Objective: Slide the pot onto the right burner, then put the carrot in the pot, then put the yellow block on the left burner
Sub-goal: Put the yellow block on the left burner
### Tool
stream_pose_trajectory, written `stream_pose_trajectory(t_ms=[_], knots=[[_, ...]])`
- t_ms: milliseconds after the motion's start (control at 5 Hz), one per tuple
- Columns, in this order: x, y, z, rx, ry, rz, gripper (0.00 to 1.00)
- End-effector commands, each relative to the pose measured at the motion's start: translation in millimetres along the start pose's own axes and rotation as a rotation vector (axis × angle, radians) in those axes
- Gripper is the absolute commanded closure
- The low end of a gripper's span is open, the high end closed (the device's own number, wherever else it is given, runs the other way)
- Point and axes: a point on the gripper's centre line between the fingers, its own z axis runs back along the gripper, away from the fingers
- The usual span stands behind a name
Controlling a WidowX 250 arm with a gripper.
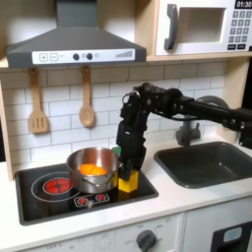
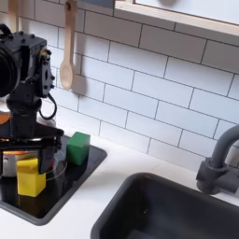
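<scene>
The steel pot (image 1: 92, 169) stands on the right burner of the black cooktop (image 1: 39, 202), and the orange carrot (image 1: 93, 170) lies inside it. The left burner (image 1: 54, 184) shows its red rings bare. At the cooktop's right front corner stands the yellow block (image 1: 128, 183), right of the pot in the first exterior view. My gripper (image 1: 129, 165) points straight down at the block, with its fingers apart and nothing held. In the second exterior view the yellow block (image 2: 31, 176) stands in front of the pot (image 2: 49, 159), at my gripper (image 2: 30, 135).
A small green block (image 2: 77, 147) rests on the cooktop behind the yellow one. The sink (image 1: 207, 162) and faucet (image 2: 217, 168) lie to the first exterior view's right. Wooden utensils (image 1: 87, 98) hang on the tiled wall. White counter (image 1: 187, 202) runs along the front.
</scene>
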Motion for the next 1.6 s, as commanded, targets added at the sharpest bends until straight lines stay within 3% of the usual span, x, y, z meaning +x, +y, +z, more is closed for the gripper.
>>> stream_pose_trajectory(t_ms=[0, 400, 600, 800, 1000, 1200, 1400], knots=[[1.8, -2.9, -8.8, 0.011, 0.013, -0.01, 0.0], [7.7, -3.6, -11.0, 0.009, 0.003, 0.001, 0.0], [-0.4, -0.9, -41.9, 0.064, 0.093, -0.001, 0.0], [-1.3, 0.1, -40.6, 0.064, 0.083, -0.006, 0.0], [-0.8, -1.2, -37.6, 0.048, 0.057, -0.024, 0.25], [-0.6, -1.4, -35.8, 0.048, 0.033, -0.014, 1.0], [-2.8, -0.2, -32.3, 0.031, 0.038, -0.012, 1.0]])
